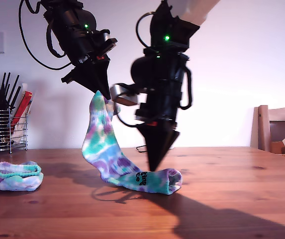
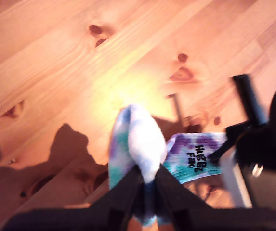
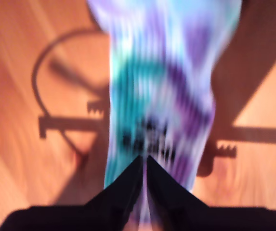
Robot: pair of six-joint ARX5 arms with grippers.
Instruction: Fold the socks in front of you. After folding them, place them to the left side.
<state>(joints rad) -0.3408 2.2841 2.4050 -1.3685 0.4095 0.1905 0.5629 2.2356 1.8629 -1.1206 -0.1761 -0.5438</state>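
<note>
Pine counter (image 1: 241, 199) carries one tie-dyed sock (image 1: 105, 149), half lifted; my first claw (image 1: 98, 90) is clamped on its raised end, my second claw (image 1: 155, 167) shut just over its lettered end on the counter. Second sock (image 1: 17, 176) lies bundled near the exterior view's left edge.

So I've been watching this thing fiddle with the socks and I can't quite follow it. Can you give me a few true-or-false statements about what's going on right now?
1. My first gripper holds one end of a sock up in the air. True.
2. My second gripper hangs open well above the table. False: it is shut just over the sock's lower end, close to the tabletop.
3. A second sock lies bundled at the exterior view's left. True.
4. The raised sock is plain white. False: it is teal, purple and white, with black lettering.
5. A wire basket of utensils stands at the exterior view's right. False: it stands at the left.
</note>
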